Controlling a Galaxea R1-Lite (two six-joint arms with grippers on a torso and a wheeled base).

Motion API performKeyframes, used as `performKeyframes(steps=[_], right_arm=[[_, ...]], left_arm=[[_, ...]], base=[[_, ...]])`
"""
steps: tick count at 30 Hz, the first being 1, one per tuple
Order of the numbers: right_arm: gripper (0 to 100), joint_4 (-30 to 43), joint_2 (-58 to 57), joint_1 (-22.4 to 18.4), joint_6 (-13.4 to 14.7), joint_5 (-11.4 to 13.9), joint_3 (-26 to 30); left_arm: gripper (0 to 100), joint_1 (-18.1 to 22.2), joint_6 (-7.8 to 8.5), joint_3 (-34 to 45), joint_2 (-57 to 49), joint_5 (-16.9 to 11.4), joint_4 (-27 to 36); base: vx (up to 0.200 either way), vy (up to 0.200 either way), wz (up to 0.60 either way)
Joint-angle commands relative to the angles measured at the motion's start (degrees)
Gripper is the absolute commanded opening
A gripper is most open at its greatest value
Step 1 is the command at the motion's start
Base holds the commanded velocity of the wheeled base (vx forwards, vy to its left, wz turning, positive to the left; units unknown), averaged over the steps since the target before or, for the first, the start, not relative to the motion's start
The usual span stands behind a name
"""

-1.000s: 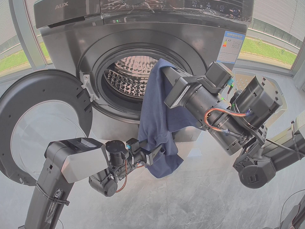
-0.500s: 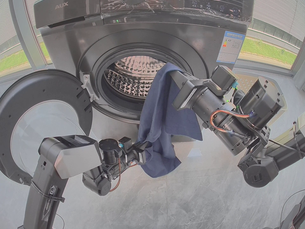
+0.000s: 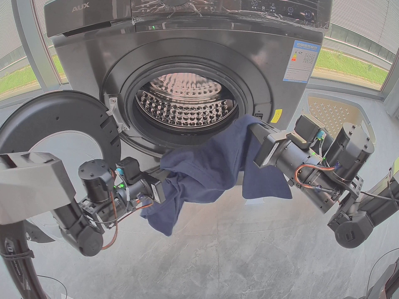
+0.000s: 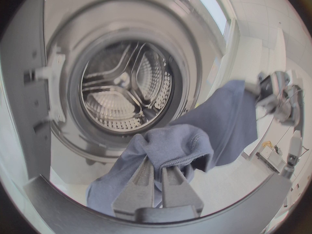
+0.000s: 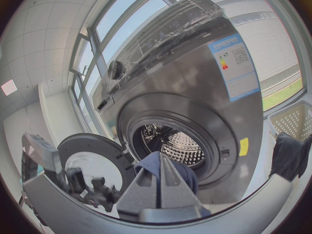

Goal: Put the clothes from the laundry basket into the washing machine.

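Cloth first: the blue garment [image 3: 208, 167] hangs spread between both arms, just in front of the washing machine [image 3: 83, 63] and below its open mouth, none of it yet inside the drum [image 3: 187, 100]. Its long axis runs across the opening, rising from the left pincer [image 3: 163, 184], clenched on a bunched edge low beside the open door [image 3: 54, 117], to the right pincer [image 3: 252, 126], clenched on the other end close against the lower right of the door ring. So the drum lies up and forward from both grips, and the right arm looks the nearer. A loose tail droops toward the floor [image 3: 232, 250] and may catch the lip. The laundry basket [image 3: 332, 111] stands behind the right arm with a dark piece [image 5: 289, 156] over its rim.
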Motion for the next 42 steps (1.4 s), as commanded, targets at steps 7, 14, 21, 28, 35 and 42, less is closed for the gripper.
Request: performKeyframes(steps=[7,14,21,28,35,42], right_arm=[[0,0.25,-0.52,-2.02,0.28,0.01,8.01],[0,0.34,-0.52,-1.40,0.28,0.01,7.30],[0,0.34,0.80,-1.49,0.11,0.01,8.97],[100,1.66,9.50,-1.40,-0.33,0.01,12.75],[100,0.96,14.24,2.38,-1.13,0.72,19.34],[100,0.78,15.47,5.01,-1.13,1.07,21.19]], left_arm=[[0,0.96,0.37,7.38,-19.67,-3.35,-0.14],[0,0.78,0.55,8.18,-19.05,-3.26,-0.14],[0,0.08,0.37,6.42,-18.79,-3.17,-0.14],[0,-0.36,0.11,5.54,-20.11,-2.56,-0.05],[0,-0.36,0.02,3.87,-19.67,-0.98,0.03],[0,-0.54,0.02,3.25,-19.23,0.25,0.03]], base=[[0.000,0.000,0.00],[0.000,0.000,0.00],[0.000,0.000,0.00],[0.000,0.000,0.00],[0.000,0.000,0.00],[0.000,0.000,0.00]])
